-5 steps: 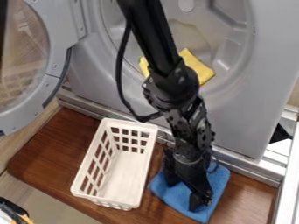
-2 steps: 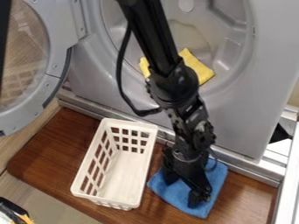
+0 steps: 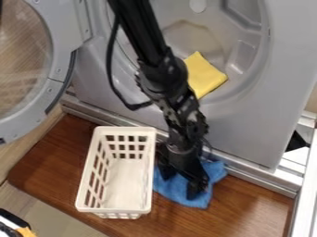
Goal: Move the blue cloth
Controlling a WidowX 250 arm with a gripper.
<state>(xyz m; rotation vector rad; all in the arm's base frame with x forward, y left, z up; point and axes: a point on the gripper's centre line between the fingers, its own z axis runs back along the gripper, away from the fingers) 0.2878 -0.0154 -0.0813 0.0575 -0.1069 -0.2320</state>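
The end effector [image 3: 180, 182] rests on the blue cloth [image 3: 216, 171].

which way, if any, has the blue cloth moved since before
Yes, the blue cloth has shifted up and slightly left in view, judged against the fixed metal rail.

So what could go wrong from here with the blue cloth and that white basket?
The blue cloth lies right beside the white basket, so moving it toward that side could nudge or tip the basket. The cloth also looks rumpled under the gripper, so it might bunch up further. And the loose cable looping off the arm could perhaps snag.
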